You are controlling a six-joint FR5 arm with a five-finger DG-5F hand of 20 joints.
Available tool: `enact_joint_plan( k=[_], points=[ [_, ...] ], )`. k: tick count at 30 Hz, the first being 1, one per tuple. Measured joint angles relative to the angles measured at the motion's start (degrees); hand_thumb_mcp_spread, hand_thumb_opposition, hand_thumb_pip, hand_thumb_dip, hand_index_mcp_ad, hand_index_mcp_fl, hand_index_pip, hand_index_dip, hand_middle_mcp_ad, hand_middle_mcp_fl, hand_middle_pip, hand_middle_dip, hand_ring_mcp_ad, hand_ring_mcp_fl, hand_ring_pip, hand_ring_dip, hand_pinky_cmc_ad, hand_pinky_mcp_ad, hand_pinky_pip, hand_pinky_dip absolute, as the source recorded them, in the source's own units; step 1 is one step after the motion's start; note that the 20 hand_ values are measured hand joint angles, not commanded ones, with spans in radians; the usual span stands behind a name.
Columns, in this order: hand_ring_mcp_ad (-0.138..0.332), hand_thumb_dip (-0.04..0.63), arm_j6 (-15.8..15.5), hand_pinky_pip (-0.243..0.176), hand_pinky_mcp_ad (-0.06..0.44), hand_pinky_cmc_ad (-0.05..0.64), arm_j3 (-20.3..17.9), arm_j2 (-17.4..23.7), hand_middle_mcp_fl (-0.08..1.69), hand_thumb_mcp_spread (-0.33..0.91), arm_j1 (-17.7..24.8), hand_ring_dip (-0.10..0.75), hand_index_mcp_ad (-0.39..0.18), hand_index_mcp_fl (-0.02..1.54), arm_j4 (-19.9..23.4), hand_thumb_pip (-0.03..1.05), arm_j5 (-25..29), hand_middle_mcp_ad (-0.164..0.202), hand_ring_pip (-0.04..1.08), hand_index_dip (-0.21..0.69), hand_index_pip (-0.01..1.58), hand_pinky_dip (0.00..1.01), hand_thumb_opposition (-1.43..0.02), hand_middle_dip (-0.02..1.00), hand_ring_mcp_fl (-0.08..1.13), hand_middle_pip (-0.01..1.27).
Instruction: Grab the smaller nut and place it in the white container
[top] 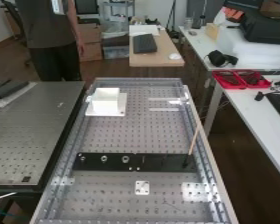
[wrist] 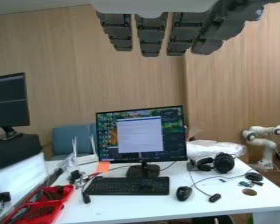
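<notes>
In the wrist view we see the fingers point(wrist: 150, 36) side by side, straight and open, with nothing held in them. Beyond them stand a monitor point(wrist: 140, 167), a keyboard point(wrist: 127, 185) in front of it, a mouse point(wrist: 183, 194) just beside the keyboard, and a pair of black headphones point(wrist: 224, 163), all on a white desk point(wrist: 144, 206). Red trays point(wrist: 43, 204) sit near the keyboard.

In the high view we find the smaller nut point(top: 82, 158) standing on a flat black bar point(top: 157, 162) that lies across the perforated metal tabletop point(top: 124, 134). It is near the bar's left end, at the left of a row. The larger nut point(top: 104, 158) comes next, apart from it, and then the bearing point(top: 125, 159).

The white container point(top: 106, 102) is farther up the tabletop, near its far left corner, on a white plate point(top: 117, 112), well apart from the nut. We also see a thin stick point(top: 194, 140) leaning at a slant, its lower end by the bar's right end. A small white square plate point(top: 142, 187) lies on the near side of the bar.
</notes>
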Motion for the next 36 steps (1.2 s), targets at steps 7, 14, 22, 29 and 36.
enact_joint_plan(
  k=[7,14,22,29,36],
  points=[
    [0.065,0.024,0.1,-0.010,0.058,0.044,-0.1,0.0,-0.01,0.13,-0.1,0.017,-0.007,0.01,0.0,0.36,-0.1,0.059,0.02,0.033,0.01,0.04,-0.19,0.03,0.00,0.03],
    [0.094,0.056,0.3,-0.028,0.237,0.250,-0.3,0.1,0.02,0.21,-0.4,0.052,-0.056,0.01,0.2,0.49,-0.2,0.061,0.05,0.138,0.05,0.16,-0.56,0.16,0.00,0.10],
    [0.157,0.051,0.5,-0.042,0.314,0.365,-0.7,0.3,0.04,0.21,-0.7,0.079,-0.054,0.02,0.8,0.55,-0.3,0.061,0.09,0.187,0.07,0.20,-0.68,0.21,0.00,0.12],
    [0.157,0.051,0.3,-0.042,0.316,0.384,-0.9,0.4,0.04,0.20,-0.7,0.086,-0.054,0.02,1.0,0.55,-0.3,0.061,0.08,0.188,0.07,0.22,-0.71,0.21,0.00,0.12],
    [0.162,0.051,0.3,-0.049,0.328,0.396,-0.9,0.3,0.04,0.19,-0.7,0.086,-0.052,0.02,1.1,0.55,-0.2,0.072,0.08,0.197,0.07,0.23,-0.71,0.22,0.00,0.12]
  ],
)
